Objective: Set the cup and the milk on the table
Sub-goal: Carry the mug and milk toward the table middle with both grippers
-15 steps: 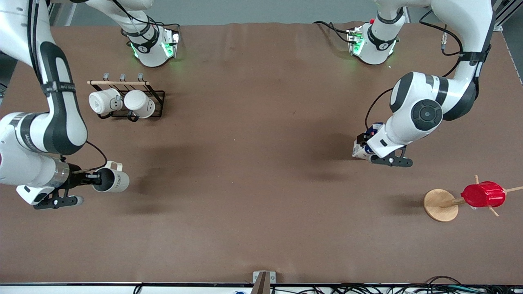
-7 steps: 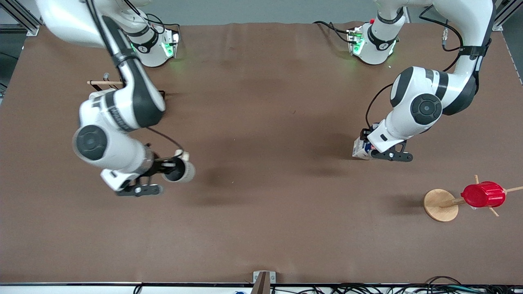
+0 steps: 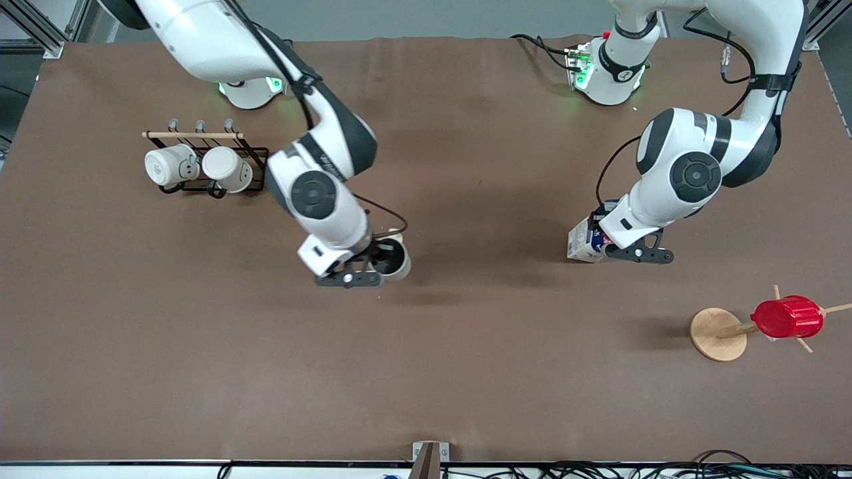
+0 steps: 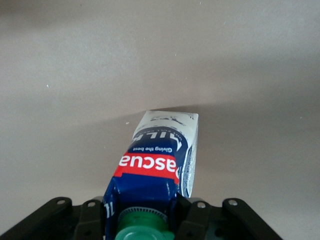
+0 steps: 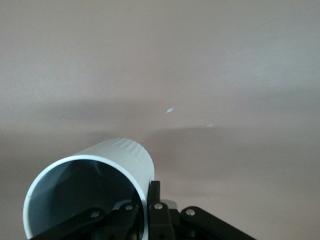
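My right gripper (image 3: 385, 261) pinches the cup (image 3: 391, 258) by its rim over mid-surface (image 3: 466, 372), mouth up for setting down; my left gripper (image 3: 602, 241) clamps the milk (image 3: 582, 241) near its cap, base low toward the surface.

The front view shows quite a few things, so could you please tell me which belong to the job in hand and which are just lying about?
In the job:
cup, held by the right pincer
milk, held by the left pincer
table

Lying about:
two white mugs on a black rack
red cup on a wooden stand
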You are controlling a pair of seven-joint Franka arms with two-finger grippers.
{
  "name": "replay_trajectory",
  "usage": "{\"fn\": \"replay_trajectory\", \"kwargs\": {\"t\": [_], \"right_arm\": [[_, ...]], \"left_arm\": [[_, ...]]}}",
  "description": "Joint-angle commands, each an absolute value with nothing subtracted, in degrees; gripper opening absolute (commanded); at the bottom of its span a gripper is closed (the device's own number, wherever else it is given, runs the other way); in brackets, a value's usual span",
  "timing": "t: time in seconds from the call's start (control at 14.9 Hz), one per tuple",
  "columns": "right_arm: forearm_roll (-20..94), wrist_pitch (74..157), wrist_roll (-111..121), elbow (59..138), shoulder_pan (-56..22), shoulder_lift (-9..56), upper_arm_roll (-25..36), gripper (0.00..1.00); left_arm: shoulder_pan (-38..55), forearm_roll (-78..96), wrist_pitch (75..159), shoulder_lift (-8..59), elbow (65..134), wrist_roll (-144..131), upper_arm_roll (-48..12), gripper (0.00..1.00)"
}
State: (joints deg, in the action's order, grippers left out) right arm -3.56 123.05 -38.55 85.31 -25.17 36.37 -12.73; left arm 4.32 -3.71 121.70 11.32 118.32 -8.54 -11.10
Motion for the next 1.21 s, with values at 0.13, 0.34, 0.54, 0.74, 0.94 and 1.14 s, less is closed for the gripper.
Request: {"fn": "replay_trajectory", "kwargs": {"t": [0.13, 0.34, 0.54, 0.74, 0.94, 1.14], "right_arm": [[-8.5, 127.7, -46.0, 85.4, -29.9, 38.6, -13.0, 0.02], [-10.0, 128.4, -47.1, 85.7, -31.6, 39.8, -13.0, 0.03], [-11.3, 129.3, -47.1, 85.8, -32.5, 40.8, -13.0, 0.05], [-13.0, 129.3, -47.1, 85.9, -32.8, 41.3, -13.0, 0.12], [-13.4, 129.2, -47.0, 85.9, -32.8, 41.3, -12.9, 0.81], [-13.1, 128.1, -46.8, 85.7, -31.9, 40.2, -13.0, 1.00]], "left_arm": [[4.0, -4.6, 121.3, 12.0, 112.8, -7.5, -11.4, 0.12], [5.1, -4.6, 120.2, 14.4, 107.2, -8.5, -11.4, 0.07], [6.4, -4.5, 116.2, 17.7, 100.7, -8.7, -11.5, 0.05], [9.6, -4.4, 114.3, 20.8, 96.6, -10.9, -11.4, 0.05], [13.4, -4.4, 114.3, 24.5, 92.4, -15.8, -11.4, 0.05], [18.7, -4.4, 111.1, 29.8, 85.7, -21.9, -11.3, 0.05]]}}
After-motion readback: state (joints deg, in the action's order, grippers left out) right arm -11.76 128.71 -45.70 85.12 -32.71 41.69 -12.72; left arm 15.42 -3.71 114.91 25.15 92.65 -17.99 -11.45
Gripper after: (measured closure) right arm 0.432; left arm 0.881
